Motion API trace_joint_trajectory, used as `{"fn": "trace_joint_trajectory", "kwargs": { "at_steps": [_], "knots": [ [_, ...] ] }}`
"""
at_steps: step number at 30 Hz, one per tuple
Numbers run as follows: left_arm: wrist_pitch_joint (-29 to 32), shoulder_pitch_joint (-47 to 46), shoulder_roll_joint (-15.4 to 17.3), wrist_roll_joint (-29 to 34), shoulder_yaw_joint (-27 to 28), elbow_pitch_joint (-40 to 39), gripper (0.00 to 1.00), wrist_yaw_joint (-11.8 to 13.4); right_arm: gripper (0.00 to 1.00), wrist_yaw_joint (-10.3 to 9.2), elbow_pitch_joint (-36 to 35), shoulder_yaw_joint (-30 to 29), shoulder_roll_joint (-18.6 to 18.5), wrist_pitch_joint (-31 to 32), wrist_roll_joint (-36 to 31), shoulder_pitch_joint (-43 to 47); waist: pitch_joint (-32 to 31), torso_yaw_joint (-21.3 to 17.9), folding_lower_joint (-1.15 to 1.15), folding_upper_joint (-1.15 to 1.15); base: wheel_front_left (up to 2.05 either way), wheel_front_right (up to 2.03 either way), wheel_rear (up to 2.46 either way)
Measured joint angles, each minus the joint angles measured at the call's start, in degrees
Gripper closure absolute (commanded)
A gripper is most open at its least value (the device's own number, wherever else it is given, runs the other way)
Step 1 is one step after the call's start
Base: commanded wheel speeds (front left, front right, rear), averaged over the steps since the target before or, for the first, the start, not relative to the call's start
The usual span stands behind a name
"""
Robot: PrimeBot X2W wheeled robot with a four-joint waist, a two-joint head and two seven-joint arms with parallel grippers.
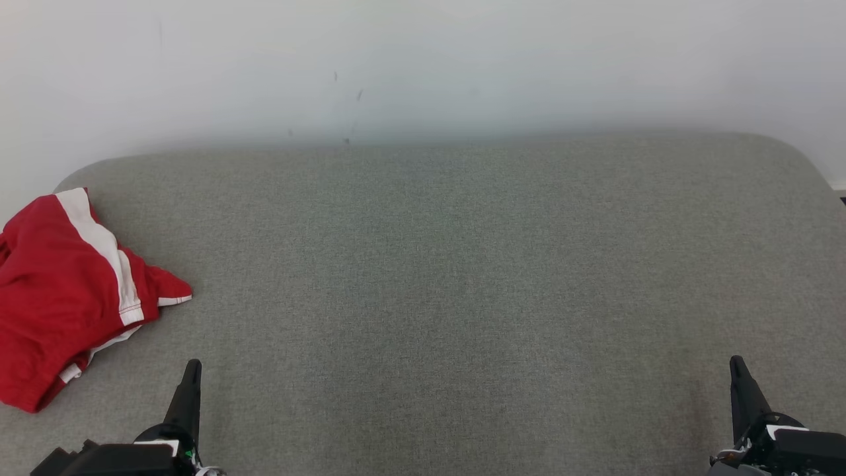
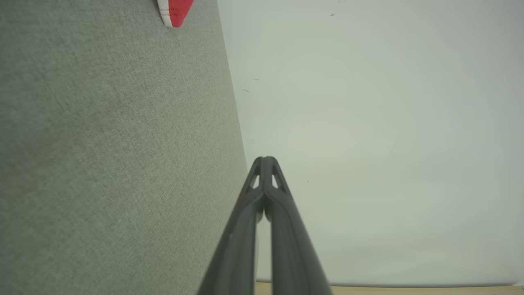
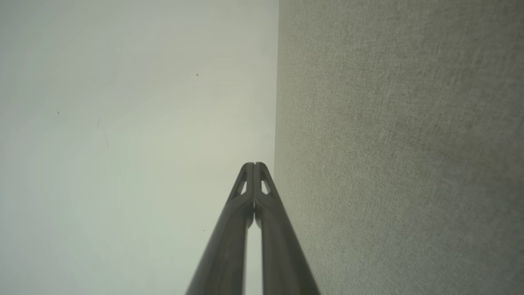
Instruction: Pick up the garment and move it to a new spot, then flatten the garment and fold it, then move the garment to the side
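A red garment [image 1: 59,291] with white stripes lies bunched at the far left of the grey fabric surface [image 1: 449,277]; one red and white corner of the garment [image 2: 174,10] peeks in at the top of the left wrist view. My left gripper [image 1: 192,369] rests at the lower left, to the right of and nearer than the garment, apart from it. Its fingers meet at the tips [image 2: 265,159], shut with nothing between them. My right gripper [image 1: 737,363] sits at the lower right, far from the garment, its tips [image 3: 254,165] also pressed together and holding nothing.
A pale wall [image 1: 423,66] rises right behind the grey surface. The surface has rounded far corners, and its right edge drops off near a strip of floor [image 1: 839,192].
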Motion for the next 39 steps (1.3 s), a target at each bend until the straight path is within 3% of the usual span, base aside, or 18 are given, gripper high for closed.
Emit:
{"fn": "trace_joint_trajectory", "kwargs": {
  "at_steps": [39],
  "knots": [
    [0.0, 0.0, 0.0, 0.0, 0.0, 0.0, 1.00, 0.0, 1.00, 0.00, 0.0, 0.0, 0.0, 0.0, 0.0, 0.0, 0.0, 0.0, 0.00, 0.00, 0.00, 0.00, 0.00]
  ]
}}
